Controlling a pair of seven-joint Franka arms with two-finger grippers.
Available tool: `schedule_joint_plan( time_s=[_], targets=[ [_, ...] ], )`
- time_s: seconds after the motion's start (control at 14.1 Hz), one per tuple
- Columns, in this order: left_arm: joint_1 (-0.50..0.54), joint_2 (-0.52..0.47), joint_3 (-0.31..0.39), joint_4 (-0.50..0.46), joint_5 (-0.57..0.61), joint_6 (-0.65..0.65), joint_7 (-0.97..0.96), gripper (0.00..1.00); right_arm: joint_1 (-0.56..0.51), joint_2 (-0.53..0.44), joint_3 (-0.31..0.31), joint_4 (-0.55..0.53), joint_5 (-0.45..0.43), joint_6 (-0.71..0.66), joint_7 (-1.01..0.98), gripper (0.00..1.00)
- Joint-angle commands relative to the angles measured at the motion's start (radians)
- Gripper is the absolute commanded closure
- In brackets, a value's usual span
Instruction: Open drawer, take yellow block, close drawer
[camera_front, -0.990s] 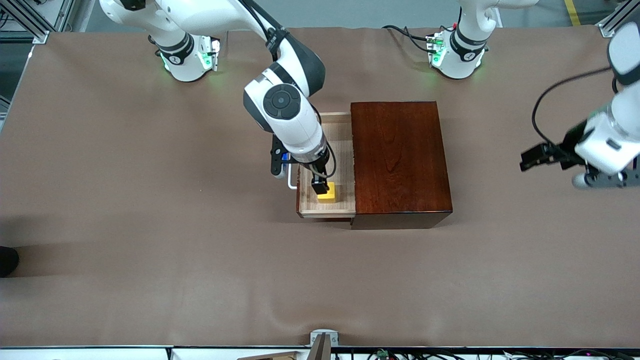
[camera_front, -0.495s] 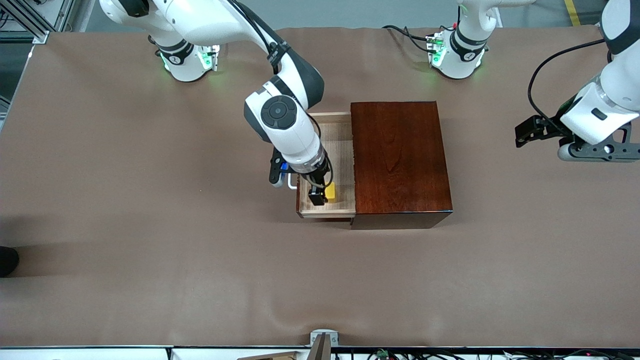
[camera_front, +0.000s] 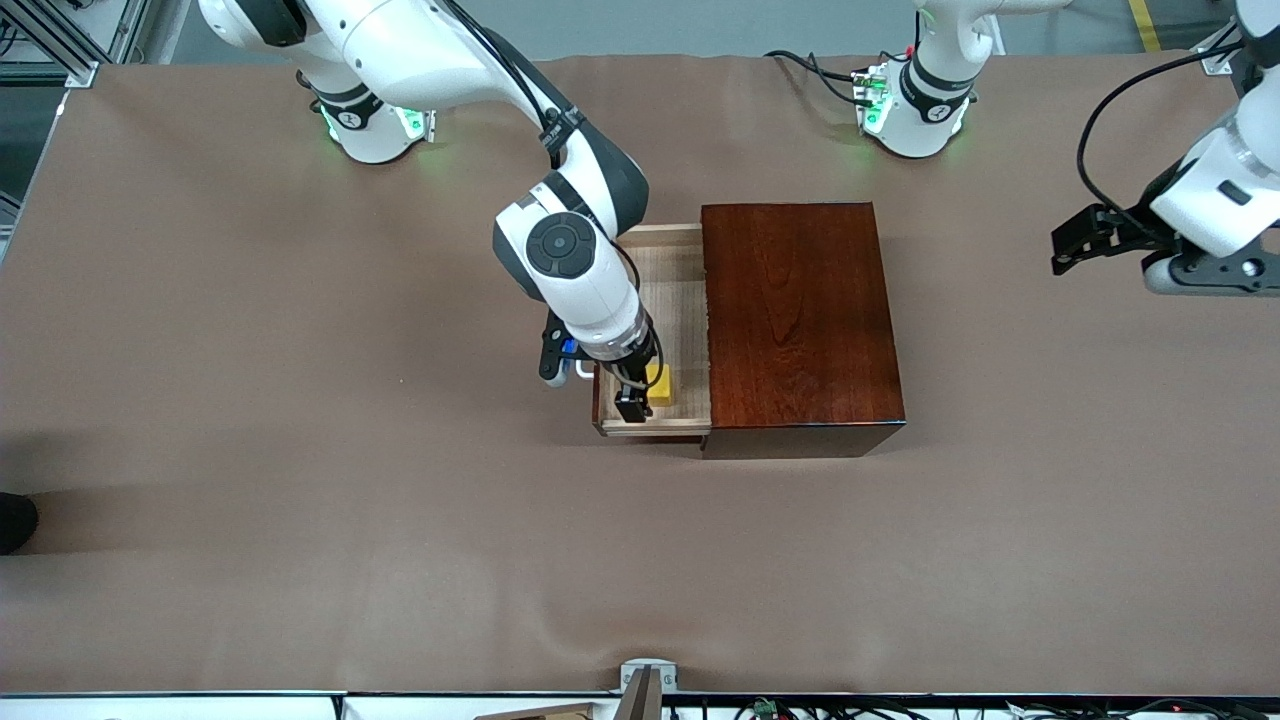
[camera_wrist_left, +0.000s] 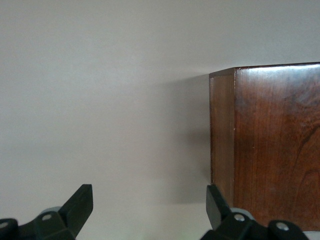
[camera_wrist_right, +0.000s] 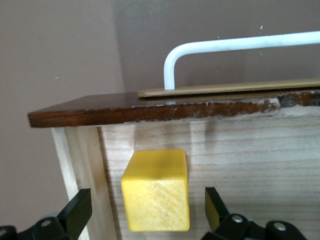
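The drawer stands pulled out of the dark reddish-brown box toward the right arm's end, showing its pale wood floor. The yellow block sits in the drawer's corner nearest the front camera, by the white loop handle. My right gripper reaches down into the drawer, open, with the block between its fingertips and gaps on both sides. My left gripper is open and empty, in the air at the left arm's end, facing the box's side.
The brown cloth-covered table stretches wide around the box. The drawer's side wall runs close beside one right finger. Both arm bases stand along the table edge farthest from the front camera.
My right gripper has moved down over the block, so its fingers now straddle it. My left arm has swung away, toward its base edge of the table.
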Motion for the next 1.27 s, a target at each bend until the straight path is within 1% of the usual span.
schedule_joint_plan(
  time_s=[0.0, 0.21, 0.28, 0.35, 0.42, 0.49, 0.64, 0.85, 0.92, 1.06, 1.2],
  targets=[
    [0.004, 0.022, -0.001, 0.044, 0.001, -0.012, 0.018, 0.0, 0.0, 0.021, 0.006, 0.024, -0.023, 0.002, 0.018, 0.0],
    [0.003, 0.029, -0.004, 0.044, 0.002, -0.012, 0.019, 0.0, 0.01, 0.027, 0.006, 0.024, -0.027, 0.003, 0.015, 0.0],
    [-0.002, 0.032, -0.007, 0.044, 0.002, -0.012, 0.009, 0.0, 0.01, 0.026, 0.008, 0.024, -0.037, 0.008, 0.012, 0.36],
    [-0.002, 0.042, -0.007, 0.045, -0.002, -0.009, -0.002, 0.0, 0.01, 0.026, 0.008, 0.024, -0.037, 0.008, 0.01, 0.58],
    [0.003, 0.055, -0.007, 0.065, -0.011, -0.006, -0.007, 0.0, 0.005, 0.024, 0.008, 0.025, -0.037, 0.006, 0.007, 0.73],
    [0.006, 0.068, -0.007, 0.084, -0.013, -0.006, -0.007, 0.0, -0.007, 0.02, 0.009, 0.028, -0.029, 0.003, 0.002, 0.75],
    [0.004, 0.072, -0.004, 0.084, -0.007, -0.004, 0.0, 0.0, -0.015, -0.005, 0.012, 0.032, -0.021, -0.027, -0.004, 0.76],
    [0.0, 0.086, -0.004, 0.084, -0.004, -0.004, 0.0, 0.0, -0.042, -0.087, 0.021, 0.062, -0.006, -0.209, -0.007, 0.76],
    [0.001, 0.086, -0.004, 0.084, -0.002, -0.004, 0.001, 0.0, -0.055, -0.118, 0.021, 0.074, 0.027, -0.265, -0.033, 0.76],
    [0.001, 0.091, -0.005, 0.084, -0.002, -0.004, 0.001, 0.0, -0.11, -0.185, 0.02, 0.078, 0.074, -0.381, -0.211, 0.76],
    [0.001, 0.091, -0.004, 0.085, -0.002, -0.003, 0.001, 0.0, -0.189, -0.233, 0.015, 0.076, 0.083, -0.501, -0.463, 0.76]
  ],
)
